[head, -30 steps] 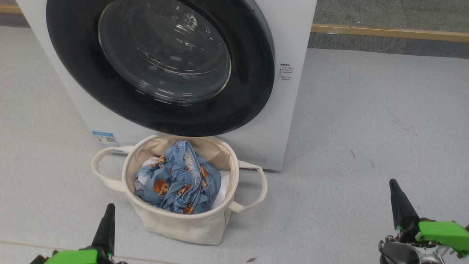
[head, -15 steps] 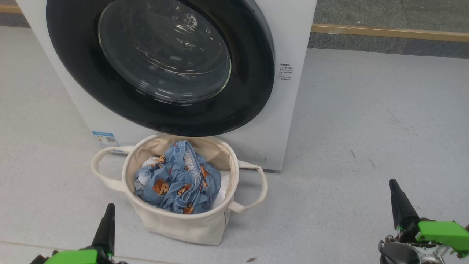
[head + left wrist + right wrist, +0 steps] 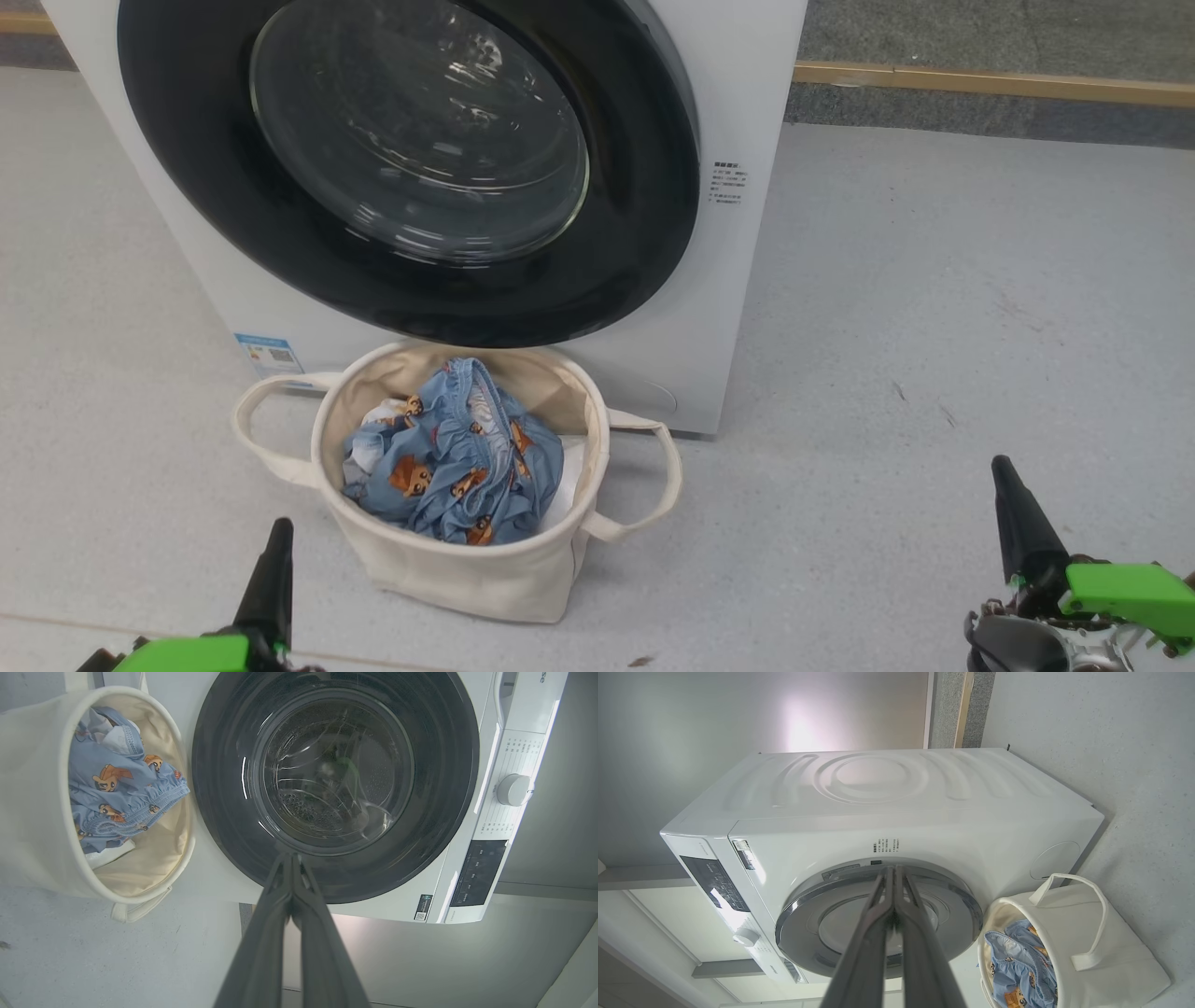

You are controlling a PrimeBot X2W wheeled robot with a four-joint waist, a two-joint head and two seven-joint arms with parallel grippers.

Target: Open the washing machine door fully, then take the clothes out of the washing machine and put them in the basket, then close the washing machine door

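Observation:
The washing machine [image 3: 738,308] stands ahead with its door [image 3: 411,168] shut flat against its front; the same door [image 3: 336,784] shows in the left wrist view. Just before it sits the cream basket [image 3: 467,569], holding the light blue bear-print clothes [image 3: 453,457] over some white fabric. My left gripper [image 3: 278,537] is low at the near left, shut and empty, its fingers [image 3: 289,891] pressed together. At the near right my right gripper [image 3: 1006,476] is likewise shut on nothing, fingers [image 3: 892,896] touching. Both are well back from basket and machine.
Grey speckled floor [image 3: 934,327] spreads wide to the right of the machine. A wooden strip [image 3: 990,84] runs along the far floor edge. The machine's control panel and knob [image 3: 514,789] lie at the right of the left wrist view.

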